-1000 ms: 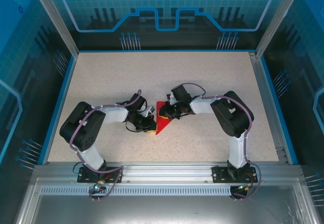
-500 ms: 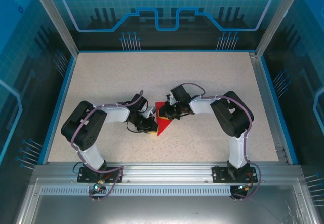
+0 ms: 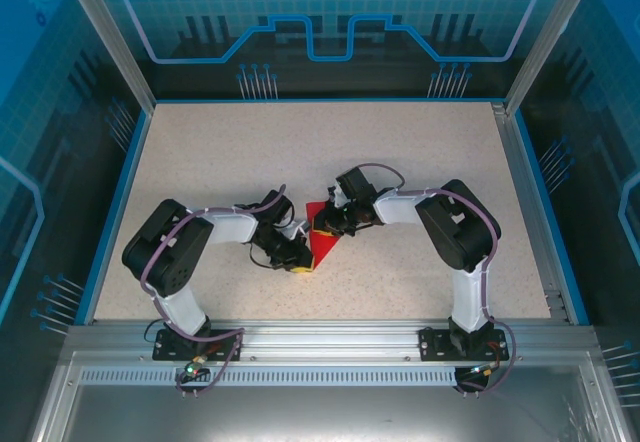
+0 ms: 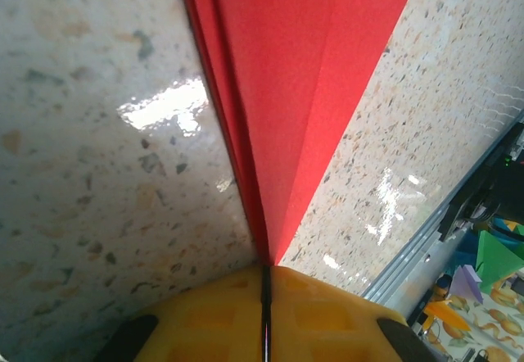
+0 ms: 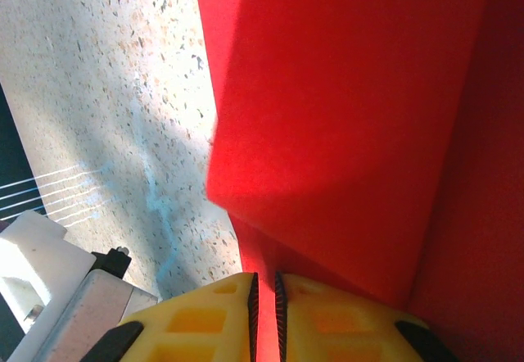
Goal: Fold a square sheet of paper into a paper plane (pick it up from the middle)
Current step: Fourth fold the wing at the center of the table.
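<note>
The red sheet of paper [image 3: 323, 243] lies folded into a pointed, layered shape on the table between the two arms. My left gripper [image 3: 298, 262] holds its near tip. In the left wrist view the paper [image 4: 286, 92] narrows to a point that runs into the thin slit between the yellow pads, where my left gripper [image 4: 266, 278] is shut on it. My right gripper [image 3: 323, 224] presses down on the far end. In the right wrist view a red layer [image 5: 352, 100] passes between the pads, and my right gripper [image 5: 264, 288] is part open over it.
The speckled table [image 3: 400, 152] stretches open behind and to both sides of the arms. A blue rim and a metal frame [image 3: 530, 192] bound it on the right. The metal rail [image 3: 320, 340] with the arm bases runs along the near edge.
The left gripper has shifted slightly toward the near edge, and the paper's near tip has gone with it. The right arm has held still.
</note>
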Controlling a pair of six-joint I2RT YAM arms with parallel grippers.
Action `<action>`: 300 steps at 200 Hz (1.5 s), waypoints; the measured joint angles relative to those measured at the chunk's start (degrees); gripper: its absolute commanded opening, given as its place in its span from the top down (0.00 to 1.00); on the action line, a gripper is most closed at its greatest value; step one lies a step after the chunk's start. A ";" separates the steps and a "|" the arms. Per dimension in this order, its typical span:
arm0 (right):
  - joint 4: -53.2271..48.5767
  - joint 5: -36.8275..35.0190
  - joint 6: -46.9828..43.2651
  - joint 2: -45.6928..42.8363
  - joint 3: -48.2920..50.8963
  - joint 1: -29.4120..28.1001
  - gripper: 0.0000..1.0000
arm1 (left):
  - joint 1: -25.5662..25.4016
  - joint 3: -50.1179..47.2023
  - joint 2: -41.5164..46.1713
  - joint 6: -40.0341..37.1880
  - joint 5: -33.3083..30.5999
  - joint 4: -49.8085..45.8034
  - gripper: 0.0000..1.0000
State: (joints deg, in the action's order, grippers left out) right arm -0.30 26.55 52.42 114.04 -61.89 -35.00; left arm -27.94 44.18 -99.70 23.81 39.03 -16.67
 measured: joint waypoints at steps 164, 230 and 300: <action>-0.37 -0.35 0.02 0.20 -0.26 -0.20 0.83 | -0.42 -7.30 15.98 21.64 -7.37 19.23 0.98; -0.37 -0.31 0.00 0.20 -0.26 -0.20 0.84 | -0.52 -7.63 9.42 27.56 -7.30 27.26 0.98; -0.35 -0.13 0.02 0.26 -0.26 -0.15 0.84 | -1.11 -7.63 3.96 27.98 -7.26 29.16 0.98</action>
State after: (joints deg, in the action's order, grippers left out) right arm -0.64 26.41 52.45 114.30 -62.15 -35.16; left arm -29.06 36.56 -95.74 51.79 31.77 12.49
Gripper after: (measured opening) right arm 0.163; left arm 0.044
